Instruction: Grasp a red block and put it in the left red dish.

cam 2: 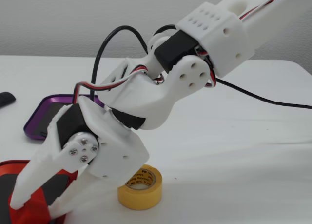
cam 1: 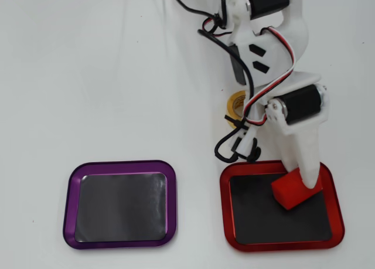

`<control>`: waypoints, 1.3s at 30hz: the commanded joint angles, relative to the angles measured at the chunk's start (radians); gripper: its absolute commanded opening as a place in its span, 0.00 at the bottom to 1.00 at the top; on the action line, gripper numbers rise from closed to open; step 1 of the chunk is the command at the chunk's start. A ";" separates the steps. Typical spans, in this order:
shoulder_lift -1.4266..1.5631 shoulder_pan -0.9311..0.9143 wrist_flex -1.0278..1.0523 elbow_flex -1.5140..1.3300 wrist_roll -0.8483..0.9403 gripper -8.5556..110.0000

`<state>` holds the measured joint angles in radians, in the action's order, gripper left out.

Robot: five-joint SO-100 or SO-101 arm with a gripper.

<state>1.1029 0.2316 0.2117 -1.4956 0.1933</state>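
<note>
Red block (cam 1: 292, 191) at the opening gripper (cam 1: 302, 184) jaws, in left red dish (cam 1: 281, 242), toward two o'clock; purple tray (cam 1: 120, 243) well apart at nine o'clock.

My white table (cam 1: 88, 75) carries the left red dish (cam 1: 231, 210) at five o'clock, a purple tray (cam 1: 70, 204) at seven, and a yellow tape roll (cam 1: 234, 102) near centre.

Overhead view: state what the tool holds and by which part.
The tool holds nothing; its jaws are opening at the red block's upper end, in the red dish. Exact finger contact is hidden.
</note>
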 commanded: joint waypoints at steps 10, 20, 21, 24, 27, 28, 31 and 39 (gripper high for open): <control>0.276 0.009 0.342 0.041 0.003 0.21; 0.588 0.003 0.767 0.034 -0.006 0.25; 0.617 0.003 0.807 0.034 -0.006 0.25; 0.715 0.000 0.950 0.026 -0.006 0.25; 0.821 -0.002 1.114 0.018 -0.032 0.25; 0.859 -0.002 1.154 0.012 -0.058 0.25; 0.992 -0.014 1.229 -0.035 -0.107 0.25; 1.479 -0.192 1.230 -0.437 -0.124 0.25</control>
<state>2.3915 0.0752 1.4404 -1.8116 0.0752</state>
